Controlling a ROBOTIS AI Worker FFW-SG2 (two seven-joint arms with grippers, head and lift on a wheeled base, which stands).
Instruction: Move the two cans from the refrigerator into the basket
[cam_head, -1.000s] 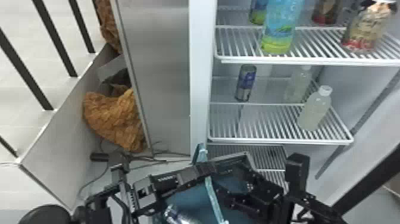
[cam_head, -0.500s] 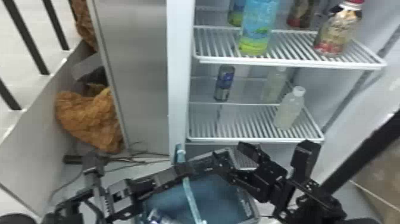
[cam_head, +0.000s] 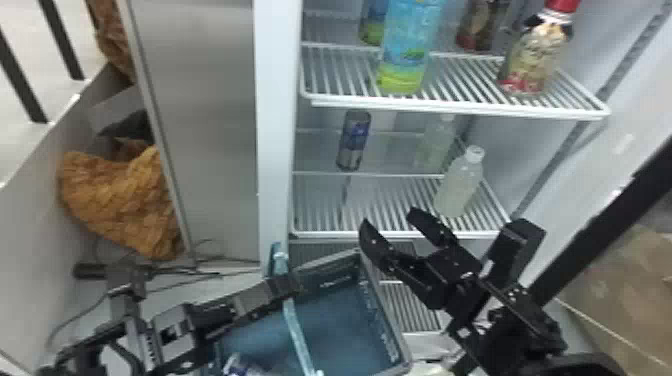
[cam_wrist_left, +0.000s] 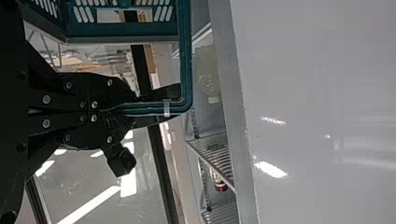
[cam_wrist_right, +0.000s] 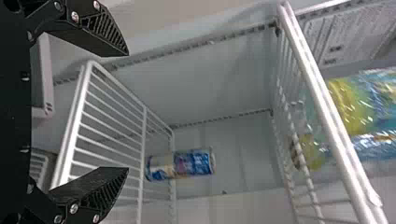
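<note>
At the bottom left of the head view, the left arm comes in low and stretches rightward across the frame with a slight upward slant. Its left pincer (cam_head: 280, 291) is clamped on the handle (cam_head: 295, 327) of the blue-green basket (cam_head: 387, 325), at the bottom centre. Inside the basket, at the very bottom edge of the frame, lies one can (cam_head: 241, 367), partly cut off.

The right arm rises from the lower right, angled up and to the left. Its right pincer (cam_head: 391, 223) points toward the refrigerator, fingers spread well apart with nothing between them, the tips in front of the middle shelf (cam_head: 380, 234) near its front edge.

Beyond, the other can (cam_head: 354, 142) stands upright toward the back left of that shelf, just above the centre of the frame. In the right wrist view it shows ahead of the spread fingers, apart from them. A pale bottle (cam_head: 457, 187) stands farther right on the same shelf, with another (cam_head: 436, 145) behind it. Above, the upper shelf (cam_head: 465, 107) bears a blue-and-green bottle (cam_head: 407, 50) and a red-capped bottle (cam_head: 535, 60) at the upper right.
</note>
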